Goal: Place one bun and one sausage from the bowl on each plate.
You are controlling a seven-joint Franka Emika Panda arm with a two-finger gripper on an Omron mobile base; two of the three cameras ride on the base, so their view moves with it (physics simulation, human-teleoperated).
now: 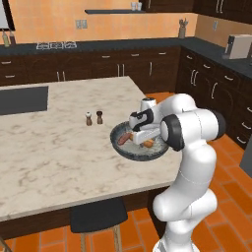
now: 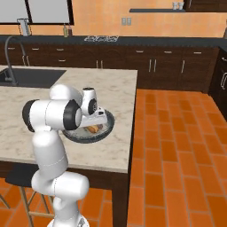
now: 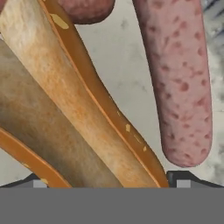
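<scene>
— Bun point(image 3: 65, 109) right under the end effector point(image 3: 109, 177), fingers spread wide, gripping nothing, down inside the bowl point(image 1: 123, 150)!
— Sausage point(image 3: 179, 83) just beside it?
— Yes, lying lengthwise along the hand view, the bun aslant to it. Bowl sits near the surface point(image 1: 59, 152) edge.
— Progress?
— Barely begun, I'd say; no plates loaded.

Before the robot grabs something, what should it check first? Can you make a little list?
1. Claw open: ok, tips stand wide apart.
2. Claw down in the bowl: ok.
3. Bun lined up between the tips: ok, it fills the middle of the hand view.
4. Sausage clear of the claw: ok, it lies off to one side, apart from the bun.
5. Tips touching the bun: cannot tell.
6. Plates ready: cannot tell.
</scene>
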